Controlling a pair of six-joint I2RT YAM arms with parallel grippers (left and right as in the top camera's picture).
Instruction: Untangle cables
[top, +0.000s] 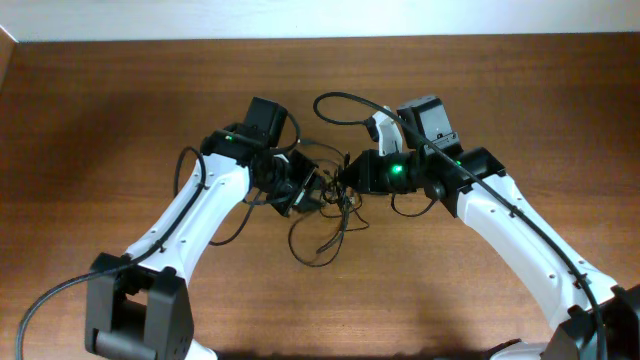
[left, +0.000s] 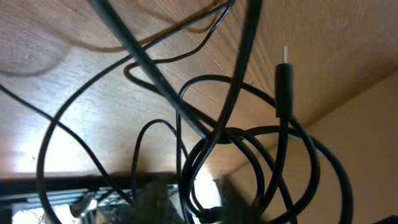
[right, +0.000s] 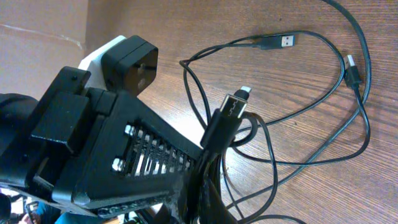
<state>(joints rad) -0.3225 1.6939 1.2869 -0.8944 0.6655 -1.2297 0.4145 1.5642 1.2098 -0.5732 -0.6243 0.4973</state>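
Right gripper (top: 347, 178): closed tight on a bunch of the cables (top: 322, 222) at the bottom of its own wrist view; a small plug (right: 227, 115) stands up just above the grip
Left gripper (top: 298, 192): fingers (left: 149, 200) blurred at the lower edge of its wrist view; black strands run between them; pinched or loose, I cannot tell
Cables: tangled in loops between the two grippers at mid-table; one slack loop sags toward the near edge; a flat plug (right: 281, 42) lies apart on the wood
Table (top: 120, 110): brown wood grain; bare around the tangle
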